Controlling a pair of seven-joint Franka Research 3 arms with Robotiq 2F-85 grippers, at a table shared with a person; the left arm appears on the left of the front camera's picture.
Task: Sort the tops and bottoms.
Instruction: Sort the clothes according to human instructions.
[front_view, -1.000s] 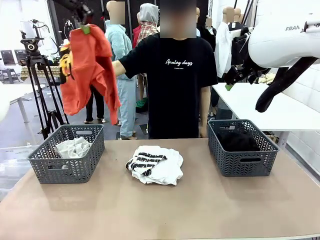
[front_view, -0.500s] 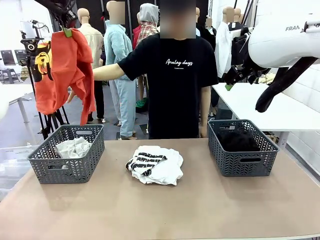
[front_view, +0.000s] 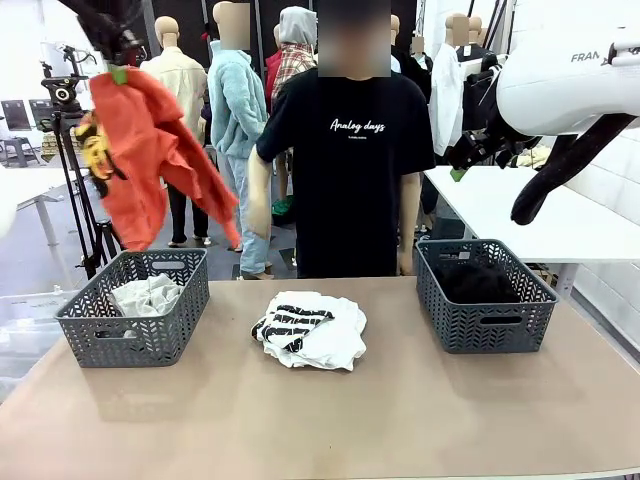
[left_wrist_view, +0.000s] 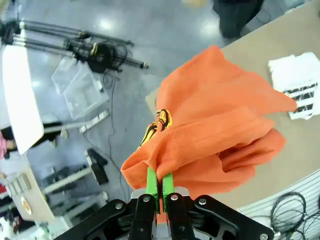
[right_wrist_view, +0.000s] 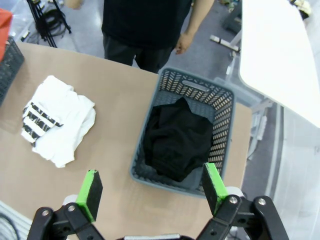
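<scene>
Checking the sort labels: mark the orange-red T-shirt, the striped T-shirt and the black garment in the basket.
orange-red T-shirt (front_view: 155, 140), front view, middle of the hanging cloth.
striped T-shirt (front_view: 292, 322), front view, on its black stripes.
black garment (right_wrist_view: 177, 140), right wrist view, centre of the heap.

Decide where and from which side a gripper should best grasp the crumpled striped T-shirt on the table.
Probably pinch a raised fold near the middle of the striped T-shirt, coming straight down from above: it lies in a crumpled heap on the table, edges flat, folds standing up.
</scene>
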